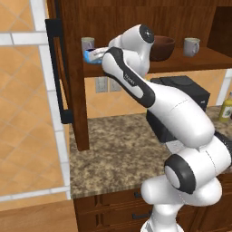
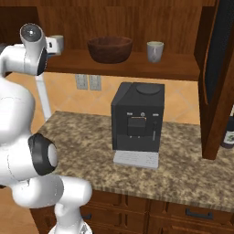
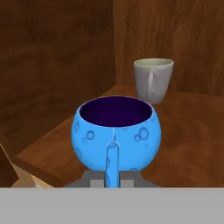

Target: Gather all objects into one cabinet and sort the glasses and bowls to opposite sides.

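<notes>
1. Gripper point(image 3: 113, 180) closed on blue mug point(image 3: 116, 133) by its handle.
2. Mug upright over shelf point(image 3: 183, 148) front edge, left end, mouth up, handle toward camera.
3. Grey mug point(image 3: 152, 80) behind, upright.

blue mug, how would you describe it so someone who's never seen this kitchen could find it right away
Look at the cabinet above the counter and follow its shelf to the left end, away from the bowl. The blue mug stands near the front edge there, with a grey mug behind it in the corner. It is the one bright blue mug, dark inside and speckled with bubbles; the others are pale grey.
</notes>
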Tool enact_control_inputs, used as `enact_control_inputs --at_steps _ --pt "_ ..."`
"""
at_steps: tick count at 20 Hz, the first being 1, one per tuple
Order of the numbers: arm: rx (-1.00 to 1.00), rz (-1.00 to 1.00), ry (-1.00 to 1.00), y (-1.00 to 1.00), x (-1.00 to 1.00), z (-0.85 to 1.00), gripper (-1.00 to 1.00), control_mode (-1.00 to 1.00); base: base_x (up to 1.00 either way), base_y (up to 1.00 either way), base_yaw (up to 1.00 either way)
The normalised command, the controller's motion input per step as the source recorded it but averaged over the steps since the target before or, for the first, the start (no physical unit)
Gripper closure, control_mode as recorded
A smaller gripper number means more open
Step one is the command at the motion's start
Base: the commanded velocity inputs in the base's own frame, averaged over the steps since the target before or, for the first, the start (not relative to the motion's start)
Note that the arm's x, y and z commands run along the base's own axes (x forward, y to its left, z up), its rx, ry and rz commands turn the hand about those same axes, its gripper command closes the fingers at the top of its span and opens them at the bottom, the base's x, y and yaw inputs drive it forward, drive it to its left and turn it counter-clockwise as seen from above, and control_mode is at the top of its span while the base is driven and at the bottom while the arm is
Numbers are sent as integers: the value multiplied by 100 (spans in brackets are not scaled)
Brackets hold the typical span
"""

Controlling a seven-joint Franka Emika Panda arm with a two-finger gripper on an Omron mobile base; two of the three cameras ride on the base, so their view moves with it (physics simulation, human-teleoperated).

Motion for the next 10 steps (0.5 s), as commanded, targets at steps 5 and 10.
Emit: enact_control_inputs --at_steps 5,10 --pt "-1 0 5 26 51 0 100 -100 0 0 0" --pt "-1 0 7 18 37 -7 100 -100 0 0 0"
